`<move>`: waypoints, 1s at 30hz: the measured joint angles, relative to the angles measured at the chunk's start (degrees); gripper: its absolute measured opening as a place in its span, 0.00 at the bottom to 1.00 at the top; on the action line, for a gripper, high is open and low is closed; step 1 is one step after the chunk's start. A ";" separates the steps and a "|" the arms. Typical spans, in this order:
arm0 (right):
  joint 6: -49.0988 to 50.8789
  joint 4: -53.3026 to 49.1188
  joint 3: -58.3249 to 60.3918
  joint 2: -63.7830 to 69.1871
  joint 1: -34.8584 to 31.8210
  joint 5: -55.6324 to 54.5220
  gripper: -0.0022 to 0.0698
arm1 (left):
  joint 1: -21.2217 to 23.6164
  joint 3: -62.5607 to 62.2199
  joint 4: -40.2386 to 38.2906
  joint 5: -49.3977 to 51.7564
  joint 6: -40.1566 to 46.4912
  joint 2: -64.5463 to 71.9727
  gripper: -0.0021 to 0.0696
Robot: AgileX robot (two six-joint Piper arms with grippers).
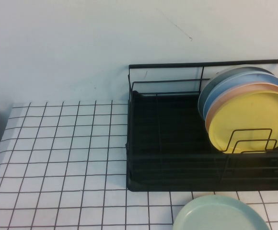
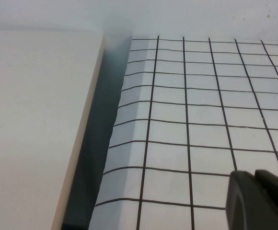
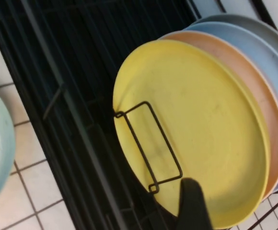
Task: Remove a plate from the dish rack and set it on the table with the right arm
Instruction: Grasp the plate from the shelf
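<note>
The yellow plate (image 1: 251, 120) stands on its edge in the right part of the black wire dish rack (image 1: 167, 143). Its face is turned toward the front of the rack, leaning back a little on the plates behind it. A round plate has no long axis to tell.

The rack holds a row of plates packed close together: the yellow one in front, then a pinkish-peach plate (image 1: 244, 92), a blue plate (image 1: 235, 81) and a grey plate (image 1: 225, 73) at the back. A wire divider loop (image 1: 250, 140) stands upright before the yellow plate. The left part of the rack holds nothing.

A pale green plate (image 1: 220, 214) lies flat on the gridded tabletop (image 1: 57, 158), just before the rack.

Of the right claw (image 3: 192, 206), only one dark finger shows, near the yellow plate's lower rim; whether it touches, I cannot tell, nor how wide it is open.

The left claw (image 2: 259, 199) hovers over the tabletop's left edge, beside a white block (image 2: 33, 129); its opening I cannot tell.
</note>
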 joint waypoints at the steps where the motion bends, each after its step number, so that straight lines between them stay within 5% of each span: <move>1: -1.42 0.00 -0.39 1.71 0.00 -0.65 0.63 | 0.00 0.00 0.00 0.00 0.00 0.00 0.02; 30: -15.65 10.12 -10.15 23.31 0.00 -6.48 0.63 | 0.00 0.00 0.00 0.00 0.00 0.00 0.02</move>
